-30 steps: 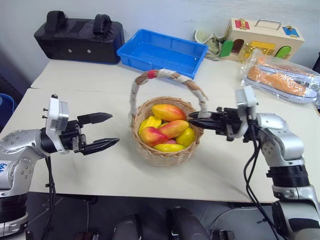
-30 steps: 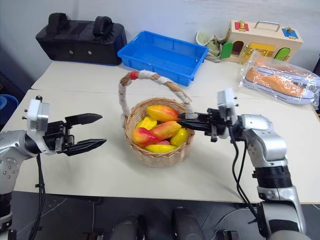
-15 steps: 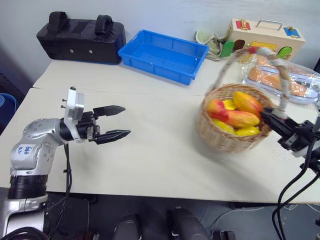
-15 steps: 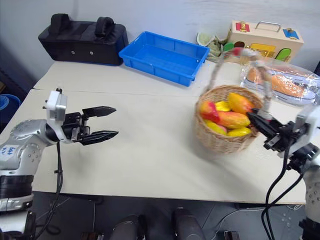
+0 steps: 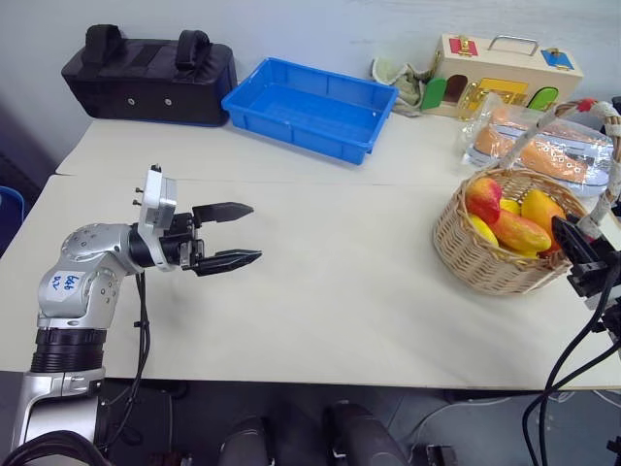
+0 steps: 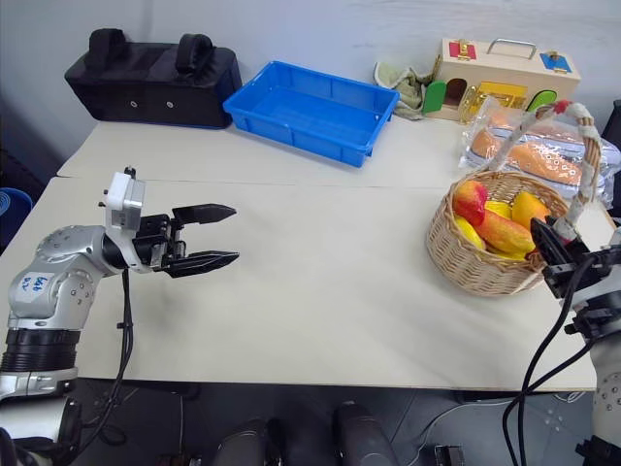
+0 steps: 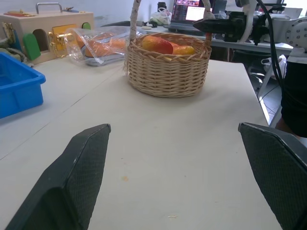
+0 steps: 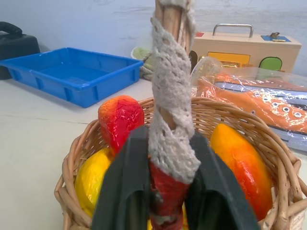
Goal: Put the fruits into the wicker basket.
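Lab or office: monitor (image 7: pixel 188 9) on desk (image 7: pixel 249 45), cables, white worktable (image 5: pixel 340 291).

The room is evenly and brightly lit from overhead, so the pale beige tabletop (image 5: pixel 340 291) carries only faint, soft-edged shadows. A mild sheen sits on the glossy red-and-yellow toy fruits (image 8: pixel 120 120), and white glare streaks the clear plastic wrapping over the orange shoes (image 5: pixel 543 155). Near the left wrist camera, the two black fingers (image 7: pixel 72 187) loom large and soft, while the round tan wicker basket (image 7: pixel 168 72) beyond stays sharp.
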Controlling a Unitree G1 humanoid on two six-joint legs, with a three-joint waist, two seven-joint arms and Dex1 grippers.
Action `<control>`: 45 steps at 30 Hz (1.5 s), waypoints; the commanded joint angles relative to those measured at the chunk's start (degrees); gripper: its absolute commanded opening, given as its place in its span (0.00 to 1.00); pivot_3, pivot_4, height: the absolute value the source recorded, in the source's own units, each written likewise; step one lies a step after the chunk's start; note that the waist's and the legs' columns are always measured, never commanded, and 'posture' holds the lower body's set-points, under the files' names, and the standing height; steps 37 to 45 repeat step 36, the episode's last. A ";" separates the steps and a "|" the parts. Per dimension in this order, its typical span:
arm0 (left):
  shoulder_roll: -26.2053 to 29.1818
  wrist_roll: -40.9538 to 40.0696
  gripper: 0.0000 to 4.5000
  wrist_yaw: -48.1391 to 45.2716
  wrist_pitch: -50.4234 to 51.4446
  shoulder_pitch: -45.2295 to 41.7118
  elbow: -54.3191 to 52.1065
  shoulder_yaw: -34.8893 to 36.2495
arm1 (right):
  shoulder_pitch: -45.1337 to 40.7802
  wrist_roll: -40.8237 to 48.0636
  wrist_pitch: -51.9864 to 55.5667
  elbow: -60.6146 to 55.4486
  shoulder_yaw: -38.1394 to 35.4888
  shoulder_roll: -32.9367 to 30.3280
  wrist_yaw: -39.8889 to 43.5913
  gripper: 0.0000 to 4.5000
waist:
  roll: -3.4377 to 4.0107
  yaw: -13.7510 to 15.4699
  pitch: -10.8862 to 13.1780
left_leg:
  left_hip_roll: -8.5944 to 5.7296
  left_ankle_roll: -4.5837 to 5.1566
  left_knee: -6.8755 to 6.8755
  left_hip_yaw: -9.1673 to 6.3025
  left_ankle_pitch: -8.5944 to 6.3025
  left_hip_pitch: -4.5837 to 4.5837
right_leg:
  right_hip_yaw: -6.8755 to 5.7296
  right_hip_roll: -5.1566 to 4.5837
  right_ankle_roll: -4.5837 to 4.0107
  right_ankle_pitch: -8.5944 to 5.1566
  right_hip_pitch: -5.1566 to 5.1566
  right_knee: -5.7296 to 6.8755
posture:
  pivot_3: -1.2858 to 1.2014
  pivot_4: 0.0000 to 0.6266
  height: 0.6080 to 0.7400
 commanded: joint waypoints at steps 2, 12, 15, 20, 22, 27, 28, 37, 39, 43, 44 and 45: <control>0.37 -0.20 1.00 0.50 -0.70 0.62 -2.20 1.47 | 0.21 -0.14 -3.79 1.76 -3.52 -3.06 2.22 0.57 | 0.00 0.04 0.00 | -0.01 0.01 0.01 0.00 0.00 0.00 | 0.01 0.00 0.00 0.00 0.00 -0.01 | 0.52 0.24 1.00; 3.93 4.90 1.00 -3.52 -4.76 2.42 3.51 -0.31 | 15.60 -2.03 -14.56 1.60 -9.58 -8.39 20.33 0.99 | 0.01 0.30 0.00 | -0.03 0.03 -0.02 -0.07 -0.02 0.02 | 0.02 0.03 0.05 -0.02 0.10 -0.13 | 0.52 0.24 1.00; 5.61 6.57 1.00 -5.29 -6.53 3.63 6.21 -0.04 | 19.78 -3.11 -18.05 2.15 -9.56 -8.01 25.48 0.99 | 0.01 -0.02 0.00 | -0.03 0.04 -0.02 -0.05 -0.02 0.04 | 0.03 0.03 0.05 -0.02 0.11 -0.12 | 0.52 0.24 1.00; 7.65 8.24 1.00 -2.40 -7.46 12.90 4.18 3.55 | 25.37 -5.32 -22.91 -2.59 -0.36 -6.53 33.52 0.99 | 0.01 -0.60 0.00 | 0.03 -0.01 -0.18 -0.05 -0.05 0.12 | 0.04 0.03 0.05 -0.03 0.10 -0.14 | 0.52 0.24 1.00; 7.50 8.60 1.00 -0.03 -9.05 18.10 0.86 5.95 | 23.83 -6.31 -24.14 -3.27 4.08 -6.15 33.92 0.99 | 0.00 -0.58 0.00 | 0.04 0.05 -0.07 -0.06 -0.07 0.06 | 0.04 0.01 0.05 -0.03 0.08 -0.10 | 0.52 0.24 1.00; 6.77 7.88 1.00 5.56 -9.31 28.08 -8.51 11.78 | 15.92 -9.73 -26.12 -1.78 14.12 -6.54 34.17 0.99 | -0.06 -0.11 -0.03 | 0.01 0.13 -0.02 -0.08 -0.12 0.08 | 0.04 -0.06 0.05 -0.01 0.13 -0.10 | 0.52 0.24 1.00; 6.29 7.92 1.00 7.14 -9.26 29.29 -10.25 12.60 | 13.68 -10.92 -26.84 -0.93 16.94 -6.47 34.77 0.99 | -0.06 0.07 -0.03 | 0.01 0.13 -0.03 -0.11 -0.12 0.08 | 0.02 -0.05 0.05 -0.01 0.13 -0.11 | 0.52 0.24 1.00; 2.84 7.31 1.00 14.61 -8.68 32.83 -19.54 15.12 | -0.90 -13.61 -30.32 7.39 27.49 -3.96 35.72 0.99 | -0.06 0.36 -0.03 | -0.04 0.15 -0.03 -0.15 -0.13 0.06 | 0.01 -0.05 0.04 -0.01 0.13 -0.15 | 0.52 0.24 1.00; 2.84 7.31 1.00 14.61 -8.68 32.83 -19.54 15.12 | -0.90 -13.61 -30.32 7.39 27.49 -3.96 35.72 0.99 | -0.06 0.36 -0.03 | -0.04 0.15 -0.03 -0.15 -0.13 0.06 | 0.01 -0.05 0.04 -0.01 0.13 -0.15 | 0.52 0.24 1.00; 2.84 7.31 1.00 14.61 -8.68 32.83 -19.54 15.12 | -0.90 -13.61 -30.32 7.39 27.49 -3.96 35.72 0.99 | -0.06 0.36 -0.03 | -0.04 0.15 -0.03 -0.15 -0.13 0.06 | 0.01 -0.05 0.04 -0.01 0.13 -0.15 | 0.52 0.24 1.00; 2.84 7.31 1.00 14.61 -8.68 32.83 -19.54 15.12 | -0.90 -13.61 -30.32 7.39 27.49 -3.96 35.72 0.99 | -0.06 0.36 -0.03 | -0.04 0.15 -0.03 -0.15 -0.13 0.06 | 0.01 -0.05 0.04 -0.01 0.13 -0.15 | 0.52 0.24 1.00; 2.84 7.31 1.00 14.61 -8.68 32.83 -19.54 15.12 | -0.90 -13.61 -30.32 7.39 27.49 -3.96 35.72 0.99 | -0.06 0.36 -0.03 | -0.04 0.15 -0.03 -0.15 -0.13 0.06 | 0.01 -0.05 0.04 -0.01 0.13 -0.15 | 0.52 0.24 1.00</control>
